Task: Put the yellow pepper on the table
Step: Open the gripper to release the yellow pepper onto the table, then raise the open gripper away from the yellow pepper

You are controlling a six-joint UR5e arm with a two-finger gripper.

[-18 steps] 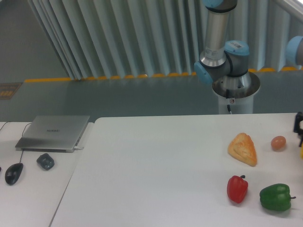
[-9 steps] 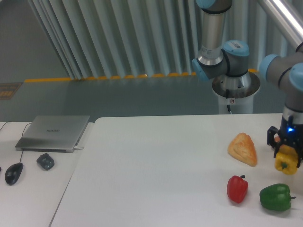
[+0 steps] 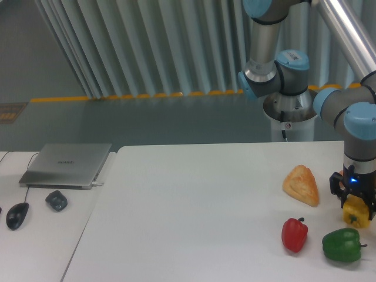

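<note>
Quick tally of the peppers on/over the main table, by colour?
Glossy red bell pepper: 1
Glossy green bell pepper: 1
Small glossy yellow bell pepper, held in the hand: 1
Total: 3

A robotics lab is suggested: a pedestal-mounted arm (image 3: 276,64), a white surface (image 3: 194,211), a grey floor marked with a yellow line (image 3: 117,97), and a laptop (image 3: 66,164).
</note>
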